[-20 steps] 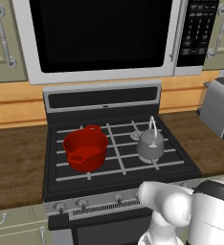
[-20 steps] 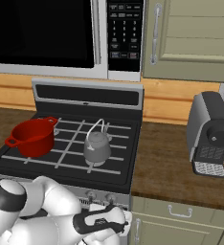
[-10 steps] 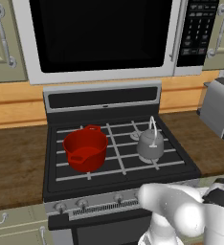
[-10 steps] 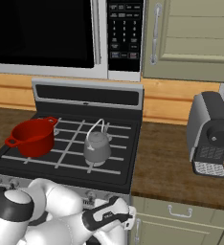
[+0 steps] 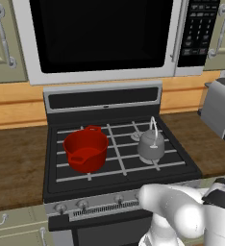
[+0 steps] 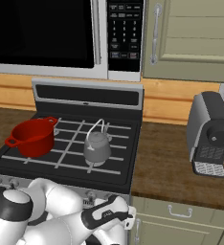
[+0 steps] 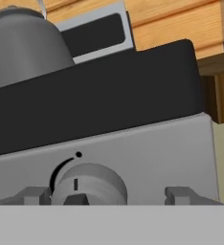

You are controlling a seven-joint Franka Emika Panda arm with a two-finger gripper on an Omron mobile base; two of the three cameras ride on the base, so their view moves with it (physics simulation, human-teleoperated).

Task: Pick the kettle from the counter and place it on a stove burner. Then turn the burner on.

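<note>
I see the kettle (image 5: 150, 144) standing upright on the front right stove burner (image 6: 91, 163), clear of the red pot (image 5: 86, 149) on the left grates. My gripper (image 7: 102, 197) sits low at the stove's front edge, fingers spread wide around a knob (image 7: 89, 185), holding nothing. The pot's inside looks empty.

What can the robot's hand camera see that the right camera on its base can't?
Hand view: a stove knob up close, with its little line and the black dot above it, and the gripper open, one fingertip at each side of the knob.

Right base view: the red pot on the stove, the microwave above it and the coffee machine on the counter.

Both: the grey kettle sitting on the stove and the wooden wall behind it.
</note>
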